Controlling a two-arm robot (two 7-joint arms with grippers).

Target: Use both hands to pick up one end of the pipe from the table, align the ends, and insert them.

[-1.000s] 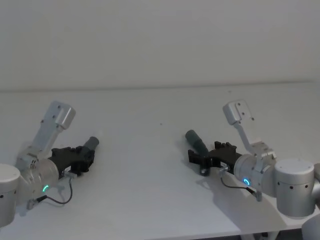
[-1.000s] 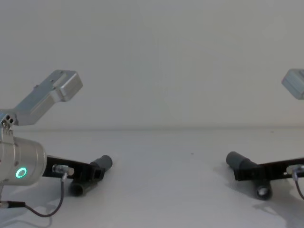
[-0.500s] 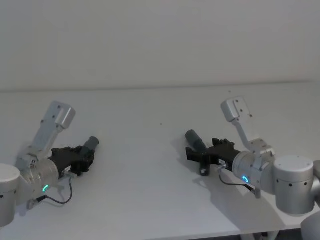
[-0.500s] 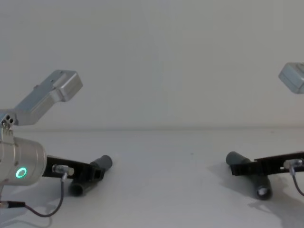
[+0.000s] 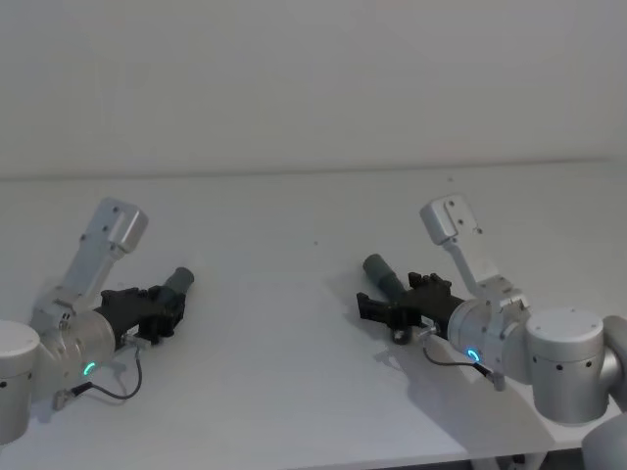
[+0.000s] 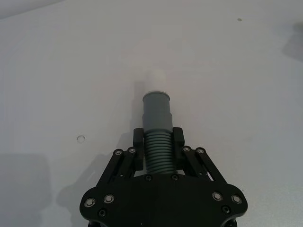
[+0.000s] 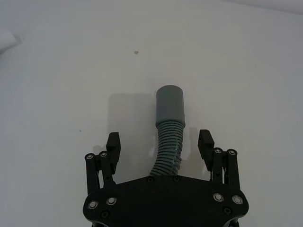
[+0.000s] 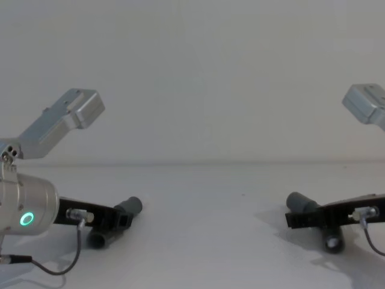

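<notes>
**Plain matt white tabletop** [image 5: 294,372]: carries both halves of the job, well apart. One sits toward its left edge and one right of its middle, both nearer the near edge than the far.

**Left black linked-finger gripper** [image 6: 158,142], silver-grey wrist, green ring lit: low by the left edge. Its fingers are clamped on the ribbing, which leaves the cuff free ahead for mating.

**Right black linked-finger gripper** [image 7: 159,142]: low, right of middle. Its fingers are spread either side of the ribbing and do not touch it; judged poised to close.

**Left dark grey curved pipe piece** [image 5: 179,283]: gripped and angled inward. Whether it is clear of the surface cannot be told.

**Right dark grey curved pipe piece** [image 5: 384,275]: lies loose on the tabletop, angled inward.

**Left smooth grey cuff** [image 6: 156,109], with **short white tip** [image 6: 155,79]: judged the inserting end.

**Right smooth grey cuff** [image 7: 170,106]: judged the receiving end.
</notes>
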